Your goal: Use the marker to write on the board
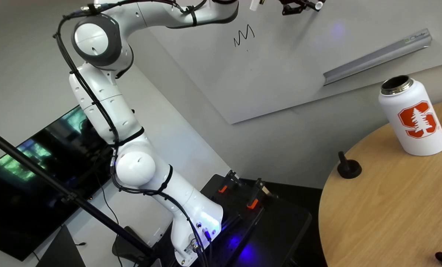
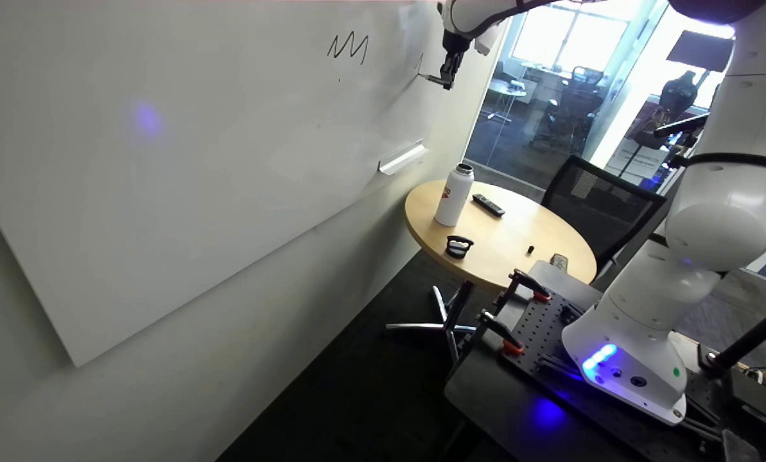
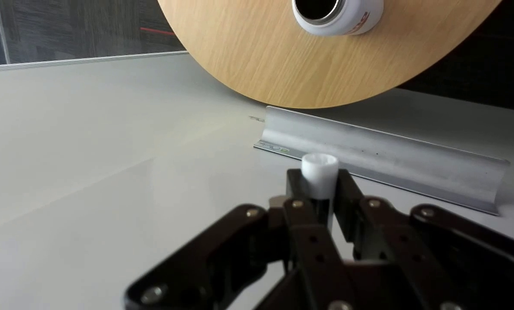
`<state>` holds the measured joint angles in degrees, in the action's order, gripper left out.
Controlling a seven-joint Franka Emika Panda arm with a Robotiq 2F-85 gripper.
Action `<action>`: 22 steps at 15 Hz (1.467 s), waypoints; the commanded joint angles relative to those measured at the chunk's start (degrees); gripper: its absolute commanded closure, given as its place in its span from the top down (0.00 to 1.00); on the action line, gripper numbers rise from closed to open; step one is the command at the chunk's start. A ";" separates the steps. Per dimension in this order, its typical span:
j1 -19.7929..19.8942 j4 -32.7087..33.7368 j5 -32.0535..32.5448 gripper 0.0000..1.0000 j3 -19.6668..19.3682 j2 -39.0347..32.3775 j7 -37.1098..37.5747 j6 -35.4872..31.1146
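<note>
The board [image 1: 280, 78] is a large white panel on the wall; it also shows in an exterior view [image 2: 164, 212] and fills much of the wrist view [image 3: 88, 215]. It bears a black zigzag scribble [image 1: 244, 35], seen too in an exterior view [image 2: 348, 48]. My gripper [image 3: 321, 185] is shut on the white marker [image 3: 320, 172], whose back end points at the wrist camera. In an exterior view my gripper [image 2: 447, 82] holds the marker [image 2: 430, 78] with its tip at the board, where it meets its shadow. A thin short stroke [image 2: 419, 62] shows just above the tip.
A grey-white bar [image 1: 378, 57] is fixed low on the board, below the gripper. A round wooden table [image 1: 387, 215] holds a white bottle [image 1: 415, 118], a black lid [image 1: 349, 168], a remote [image 2: 488, 205] and a small black cap [image 2: 530, 249]. A chair [image 2: 601, 199] stands behind.
</note>
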<state>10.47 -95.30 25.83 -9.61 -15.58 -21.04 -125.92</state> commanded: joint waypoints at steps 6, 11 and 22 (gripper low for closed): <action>1.32 5.80 -1.08 0.09 -0.98 -0.32 0.33 0.86; 1.40 6.01 -0.34 0.09 -0.95 -2.86 0.24 1.56; 3.49 8.82 -2.03 0.09 -1.68 -3.21 0.11 1.14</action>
<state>13.43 -88.83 25.45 -10.83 -19.13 -20.99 -125.62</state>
